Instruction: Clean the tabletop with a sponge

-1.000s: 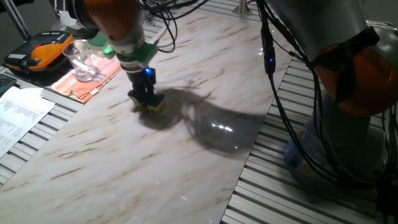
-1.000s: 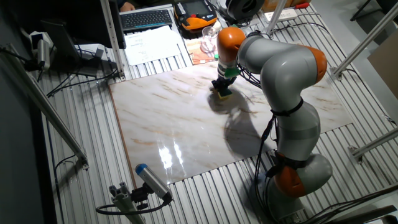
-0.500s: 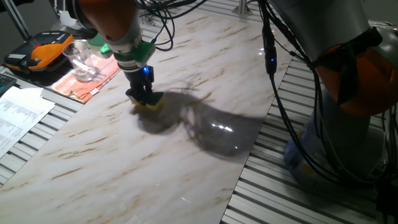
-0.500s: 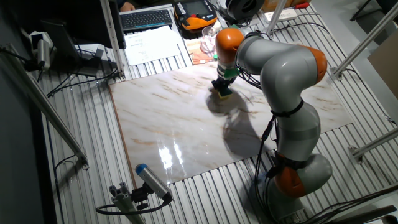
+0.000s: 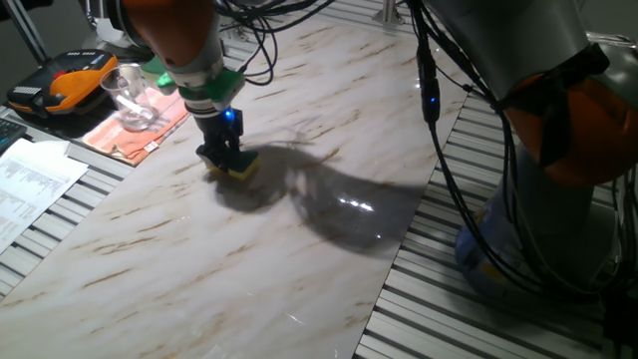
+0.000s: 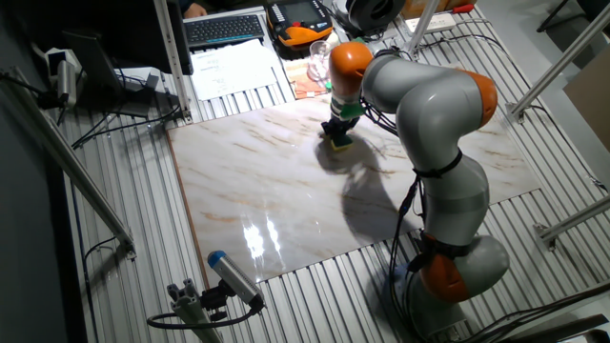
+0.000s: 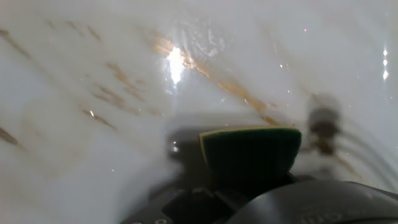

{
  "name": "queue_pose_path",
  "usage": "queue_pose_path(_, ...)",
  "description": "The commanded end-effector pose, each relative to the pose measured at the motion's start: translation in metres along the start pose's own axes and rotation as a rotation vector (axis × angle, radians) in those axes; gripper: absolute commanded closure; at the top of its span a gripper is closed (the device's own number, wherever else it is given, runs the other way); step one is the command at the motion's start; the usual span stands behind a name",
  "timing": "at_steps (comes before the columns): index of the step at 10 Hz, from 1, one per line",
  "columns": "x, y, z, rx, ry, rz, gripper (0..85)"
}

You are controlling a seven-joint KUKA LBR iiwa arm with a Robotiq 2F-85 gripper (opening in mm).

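Most of the tabletop [image 5: 329, 120] looks unwiped as far as I can judge: the slab is glossy and veined everywhere, no wet trail or visible dirt marks what has been covered, so progress cannot be read from the surface itself. Wiping is clearly under way, since the sponge [image 5: 239, 166] sits pressed flat on the marble near the far edge of the desk, close to the orange cloth [image 5: 140, 125] and the clear glass [image 5: 128, 95] that lie off the slab. The gripper [image 5: 221, 157] has its jaws closed down to the sponge's width, pinching it from both sides, dark green face up toward the hand camera and yellow foam on the slab. The long near stretch likely remains to be swept.
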State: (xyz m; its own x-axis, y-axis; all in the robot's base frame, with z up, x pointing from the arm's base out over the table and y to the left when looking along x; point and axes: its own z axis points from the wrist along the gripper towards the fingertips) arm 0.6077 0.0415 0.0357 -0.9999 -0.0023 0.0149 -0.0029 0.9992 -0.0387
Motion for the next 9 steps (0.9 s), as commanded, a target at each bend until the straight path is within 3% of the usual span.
queue_pose_path(1, -0.001, 0.003, 0.002, -0.002, -0.001, 0.005, 85.0)
queue_pose_path(9, -0.013, 0.028, 0.001, -0.009, 0.048, 0.049, 85.0)
